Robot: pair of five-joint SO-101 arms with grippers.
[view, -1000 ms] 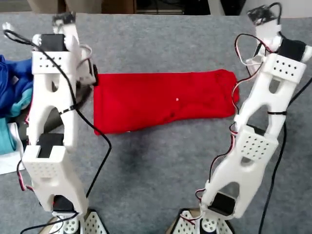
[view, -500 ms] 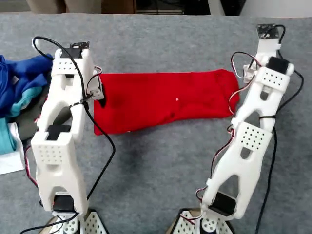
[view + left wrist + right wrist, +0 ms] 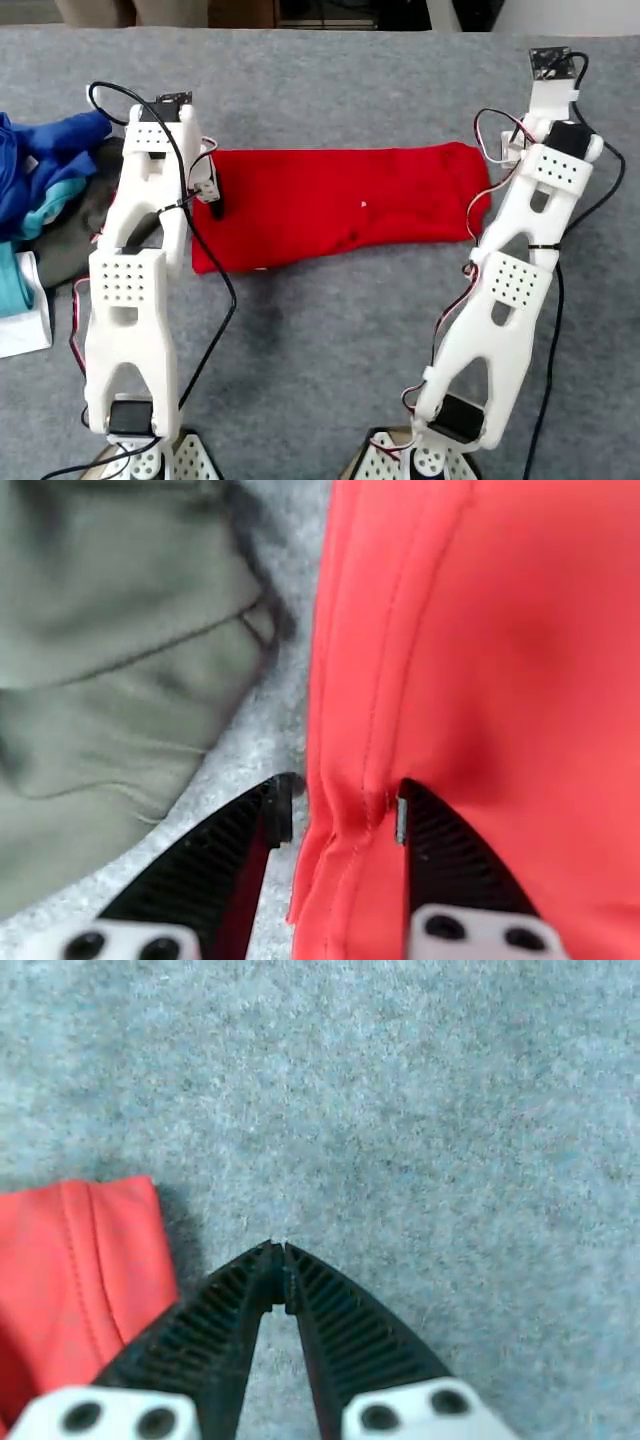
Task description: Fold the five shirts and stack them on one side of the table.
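A red shirt (image 3: 340, 205) lies folded into a long band across the middle of the grey table (image 3: 330, 340). My left gripper (image 3: 211, 196) is at the band's left end. In the left wrist view it (image 3: 340, 812) is open, one finger on each side of the red shirt's (image 3: 480, 660) hemmed edge, with the cloth bunched between them. My right gripper (image 3: 279, 1260) is shut with nothing in it, its tips on bare table just beyond a corner of the red shirt (image 3: 75, 1270). The right arm (image 3: 530, 210) stands at the band's right end.
A heap of unfolded shirts lies at the table's left edge: blue (image 3: 40, 160), teal (image 3: 45, 205) and a dark olive one (image 3: 70, 250), which also appears in the left wrist view (image 3: 110, 650). A white object (image 3: 22, 330) sits below the heap. Bare table stretches in front of the red shirt.
The left arm has swung right and its gripper has come down onto the red shirt's left edge. The right arm has dipped slightly lower toward the table. The shirt has not moved.
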